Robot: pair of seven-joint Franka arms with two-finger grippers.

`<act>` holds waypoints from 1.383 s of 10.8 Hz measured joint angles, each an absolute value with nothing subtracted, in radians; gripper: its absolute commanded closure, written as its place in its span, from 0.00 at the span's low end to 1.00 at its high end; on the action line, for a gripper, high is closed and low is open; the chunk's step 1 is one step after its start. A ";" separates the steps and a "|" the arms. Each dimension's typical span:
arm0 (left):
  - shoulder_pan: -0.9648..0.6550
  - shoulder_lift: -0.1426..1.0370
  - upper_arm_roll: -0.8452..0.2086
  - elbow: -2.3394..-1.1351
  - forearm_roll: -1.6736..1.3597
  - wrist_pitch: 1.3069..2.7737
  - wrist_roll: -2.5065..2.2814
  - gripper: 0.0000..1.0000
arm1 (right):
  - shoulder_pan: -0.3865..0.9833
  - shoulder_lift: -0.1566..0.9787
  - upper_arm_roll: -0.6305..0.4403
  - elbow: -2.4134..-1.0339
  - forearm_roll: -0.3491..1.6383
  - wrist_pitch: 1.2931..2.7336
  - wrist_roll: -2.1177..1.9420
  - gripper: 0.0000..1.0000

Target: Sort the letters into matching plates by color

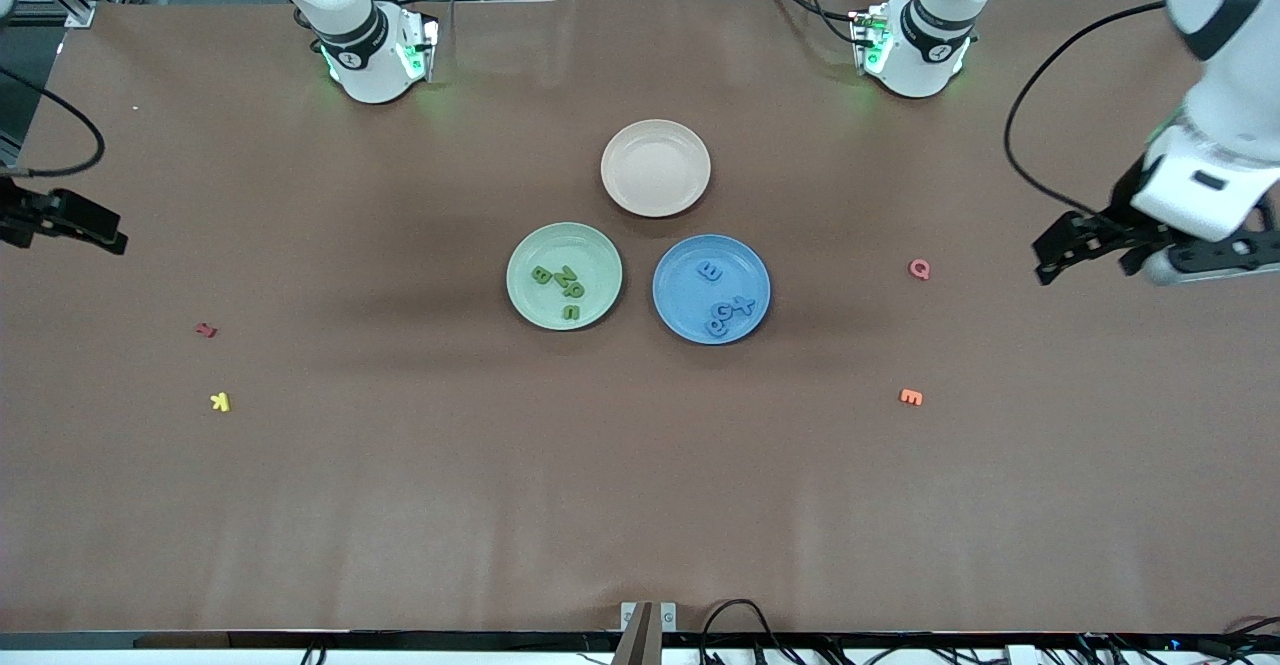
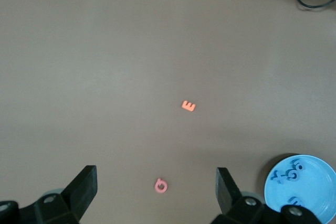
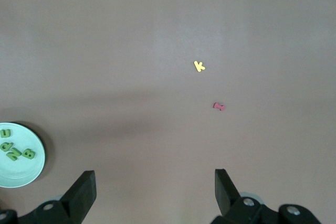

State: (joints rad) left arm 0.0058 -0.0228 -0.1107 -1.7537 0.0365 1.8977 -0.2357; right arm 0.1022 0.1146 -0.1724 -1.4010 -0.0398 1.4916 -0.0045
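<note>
The mint green plate (image 1: 528,297) holds several green letters (image 1: 566,285). The blue plate (image 1: 682,307) beside it holds several blue letters (image 1: 722,313). My left gripper (image 1: 1085,257) is open and empty, up over the table at the left arm's end. In the left wrist view (image 2: 156,187) its fingers stand wide apart, with the blue plate (image 2: 315,195) at the frame edge. My right gripper (image 1: 75,220) is open and empty over the right arm's end of the table. In the right wrist view (image 3: 155,190) the green plate (image 3: 23,170) with its green letters (image 3: 16,150) shows.
A beige-pink plate (image 1: 655,167) lies empty, farther from the front camera than the two plates. A pink Q (image 1: 919,269) and an orange E (image 1: 910,397) lie toward the left arm's end. A red letter (image 1: 206,329) and a yellow K (image 1: 220,402) lie toward the right arm's end.
</note>
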 measured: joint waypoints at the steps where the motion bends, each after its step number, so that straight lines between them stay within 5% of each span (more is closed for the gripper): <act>1: 0.005 -0.029 -0.084 -1.720 0.035 1.847 -0.235 0.00 | 0.104 0.092 -0.174 -1.397 -0.040 1.473 -0.004 0.00; 6: 0.011 -0.076 -0.047 -1.627 0.035 1.707 -0.232 0.00 | 0.110 0.049 -0.187 -1.434 0.012 1.435 -0.001 0.00; 15: 0.117 -0.053 -0.142 -1.625 0.028 1.648 -0.140 0.00 | 0.113 0.038 -0.202 -1.497 0.018 1.507 0.013 0.00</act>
